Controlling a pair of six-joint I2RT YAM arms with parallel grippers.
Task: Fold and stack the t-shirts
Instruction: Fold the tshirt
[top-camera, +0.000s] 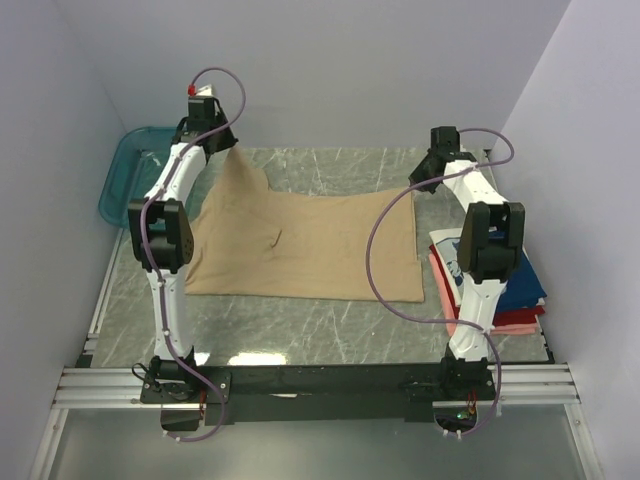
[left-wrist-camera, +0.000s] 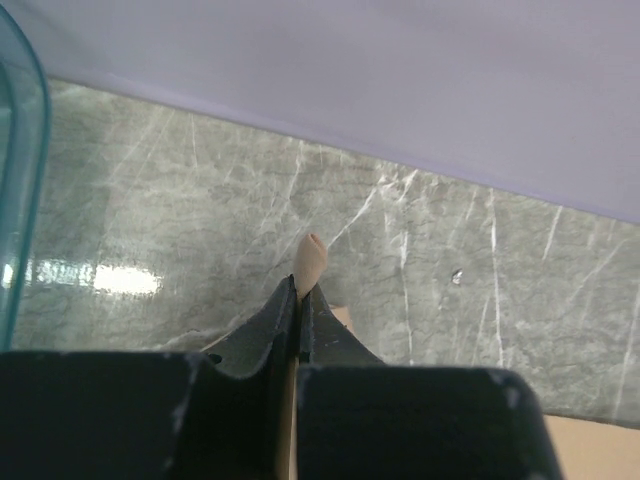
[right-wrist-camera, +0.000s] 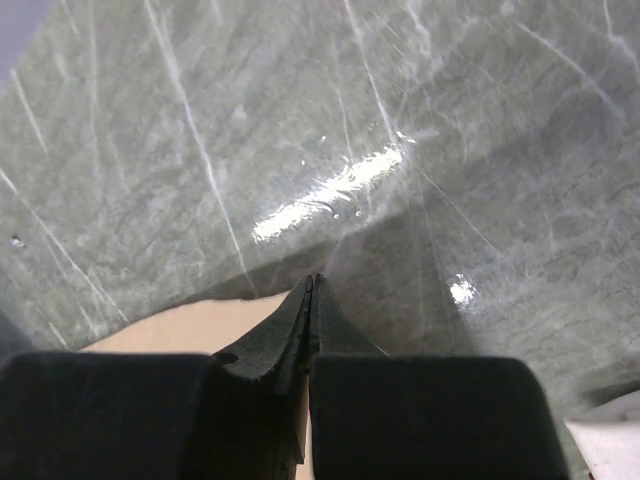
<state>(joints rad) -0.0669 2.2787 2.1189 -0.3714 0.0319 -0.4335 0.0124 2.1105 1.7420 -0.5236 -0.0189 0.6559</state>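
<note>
**At the far corners: both hands clamped for the first fold**

Between the pressed-together jaws of the left hand (left-wrist-camera: 300, 292) a corner of the tan t-shirt (top-camera: 310, 240) pokes up, lifted off the worktop (top-camera: 330, 320). The right hand (right-wrist-camera: 312, 285) — jaws shut too — appears to pinch the opposite far corner, low against the stone. Nearward of both hands the shirt lies spread, and the folded stack (top-camera: 525, 285) sits beside the right arm. Next, I judge: raise both corners evenly and carry them to the near hem.
</note>
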